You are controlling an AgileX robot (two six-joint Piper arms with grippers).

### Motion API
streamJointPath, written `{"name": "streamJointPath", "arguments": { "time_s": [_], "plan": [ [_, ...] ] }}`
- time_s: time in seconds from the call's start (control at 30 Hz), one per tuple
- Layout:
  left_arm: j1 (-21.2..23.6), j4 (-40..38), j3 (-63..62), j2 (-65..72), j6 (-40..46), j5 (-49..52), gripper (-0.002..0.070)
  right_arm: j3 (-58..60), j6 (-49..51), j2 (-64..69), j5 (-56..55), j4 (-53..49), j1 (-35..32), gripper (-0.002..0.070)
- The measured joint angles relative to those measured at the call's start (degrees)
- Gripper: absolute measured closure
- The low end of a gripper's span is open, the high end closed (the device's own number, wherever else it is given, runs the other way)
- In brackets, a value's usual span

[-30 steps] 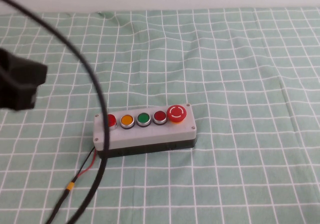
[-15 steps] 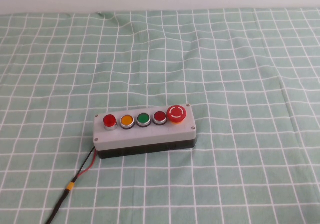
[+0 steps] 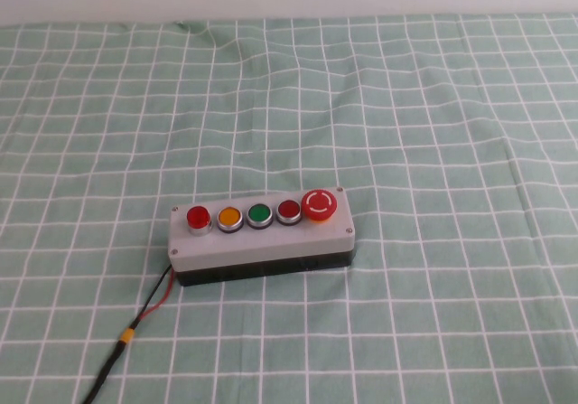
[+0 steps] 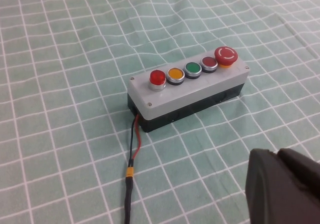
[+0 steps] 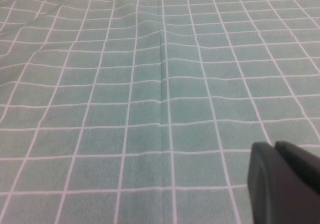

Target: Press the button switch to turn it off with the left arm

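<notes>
A grey button box (image 3: 262,241) with a black base lies on the green checked cloth, a little left of centre. Its top carries a row of buttons: a raised bright red one (image 3: 197,217) at the left end, then yellow (image 3: 228,216), green (image 3: 259,214), dark red (image 3: 288,211) and a large red mushroom button (image 3: 319,204). The box (image 4: 200,91) and its raised red button (image 4: 157,77) also show in the left wrist view. My left gripper (image 4: 275,154) is shut and empty, hanging well back from the box. My right gripper (image 5: 272,146) is shut and empty over bare cloth. Neither arm shows in the high view.
A red and black wire pair (image 3: 155,300) runs from the box's left end into a black cable (image 3: 107,372) toward the near left edge. It also shows in the left wrist view (image 4: 131,154). The cloth (image 3: 433,115) has soft wrinkles at the back.
One second ago the left arm and a black cable crossed the left of the high view. Both have left that view. The box has not moved.
</notes>
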Motion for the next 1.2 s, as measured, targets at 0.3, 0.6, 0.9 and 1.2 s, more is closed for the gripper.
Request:
{"name": "streamJointPath", "arguments": {
  "time_s": [0.3,0.6,0.9,1.2],
  "plan": [
    [0.00,0.80,0.00,0.00,0.00,0.00,0.0677,0.00,0.00,0.00,0.00,0.00,0.00,0.0694],
    [0.00,5.35,8.94,-0.11,0.39,-23.22,0.0677,0.00,0.00,0.00,0.00,0.00,0.00,0.0694],
    [1.22,11.82,30.34,-0.78,0.52,-46.12,0.0677,0.00,0.00,0.00,0.00,0.00,0.00,0.0694],
    [2.86,12.16,43.85,-5.57,0.61,-58.75,0.0677,0.00,0.00,0.00,0.00,0.00,0.00,0.0694]
  ]
}}
